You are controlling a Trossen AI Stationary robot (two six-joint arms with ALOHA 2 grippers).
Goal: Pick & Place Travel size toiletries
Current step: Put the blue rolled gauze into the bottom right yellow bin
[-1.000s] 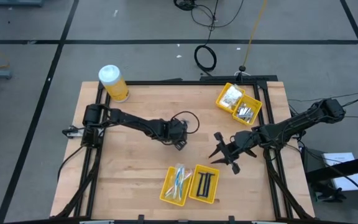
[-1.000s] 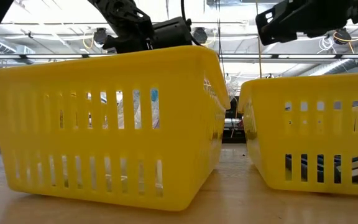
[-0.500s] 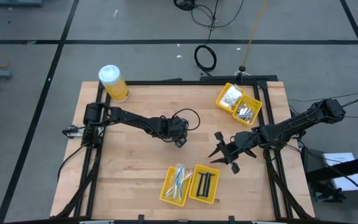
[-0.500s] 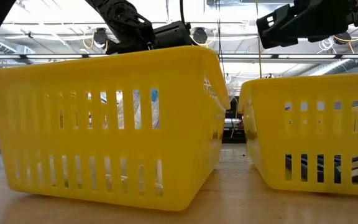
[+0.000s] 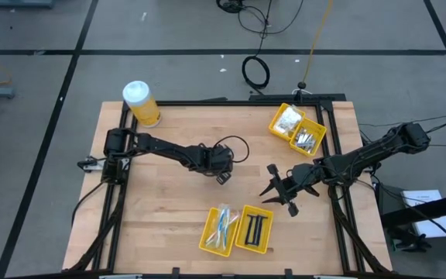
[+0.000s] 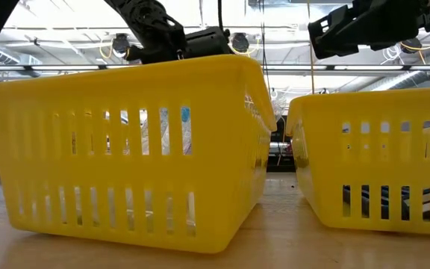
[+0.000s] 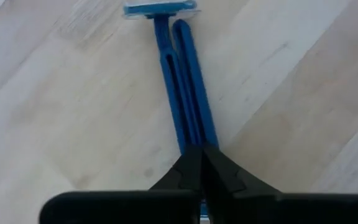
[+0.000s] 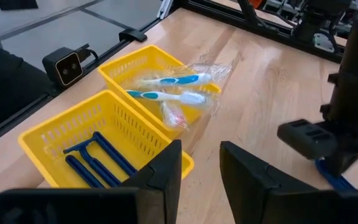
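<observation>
A dark blue T-shaped razor [image 7: 180, 81] stretches over the wooden table, its head [image 7: 160, 9] pointing away from my left gripper [image 7: 201, 155]. That gripper is shut just above the razor's handle near the table's middle [image 5: 221, 177]. My right gripper [image 5: 279, 195] hovers to its right, open [image 8: 201, 165], with nothing between the fingers. One near yellow bin [image 5: 236, 229] holds wrapped toothbrushes [image 8: 166, 87] and the other, beside it, more razors [image 8: 95, 158]. My left gripper has nothing between its two fingertips. The razor runs on straight ahead in line with the fingers. Whether it lies on the wood or hangs just clear of it, I cannot tell.
Two more yellow bins [image 5: 296, 129] with clear packets and silvery pieces stand at the far right. A big yellow jar with a white lid [image 5: 142, 103] stands at the far left corner. Bare wood lies between the arms and the near bins.
My left gripper has shifted a little at the table's middle, its wrist turning slightly. The bins stay where they were.
</observation>
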